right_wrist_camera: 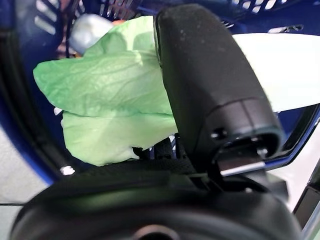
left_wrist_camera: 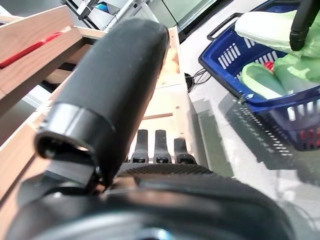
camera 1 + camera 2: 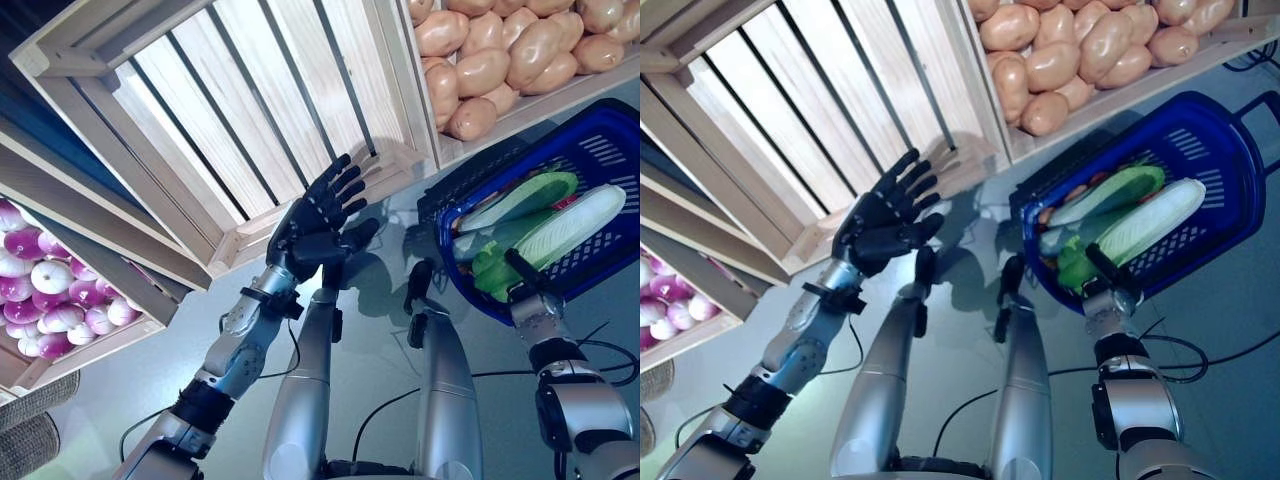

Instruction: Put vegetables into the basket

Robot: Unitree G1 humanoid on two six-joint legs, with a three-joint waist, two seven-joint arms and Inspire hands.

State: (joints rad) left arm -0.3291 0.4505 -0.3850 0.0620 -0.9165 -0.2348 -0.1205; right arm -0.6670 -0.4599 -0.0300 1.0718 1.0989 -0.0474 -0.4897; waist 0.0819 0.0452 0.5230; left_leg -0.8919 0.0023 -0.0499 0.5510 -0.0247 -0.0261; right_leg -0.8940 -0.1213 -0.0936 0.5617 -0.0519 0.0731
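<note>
Spreading straight and apart, the fingers [image 3: 340,190] of our left hand [image 3: 318,222] hold nothing; they hang at the centre of the frame, just before the front lip of the empty pale wooden slatted crate [image 3: 235,105] that fills the upper left. On the other side, our right hand [image 3: 527,283] sits at the near rim of the blue plastic basket [image 3: 600,135] at the right of the frame. Only the thumb shows clearly there, lying over a pale green leafy cabbage [image 1: 107,95]; the fingers are mostly hidden below the leaves and the basket wall, but they grip the cabbage.

The vegetables already gathered lie inside the basket: the leafy cabbage nearest the hand, a long white-and-green stalk vegetable [image 3: 570,225] beside it, and a dark green cucumber-like one [image 3: 535,192] above. Further out, a crate of tan potatoes [image 3: 500,55] fills the upper right, and purple-and-white onions [image 3: 45,290] sit in a crate at the left edge.

We judge the step in hand to be the release of the cabbage. To do it well, we should let the leaves settle fully below the rim before lifting the right hand straight out, so that no leaf drags over the edge. The left hand should stay clear of the basket.
</note>
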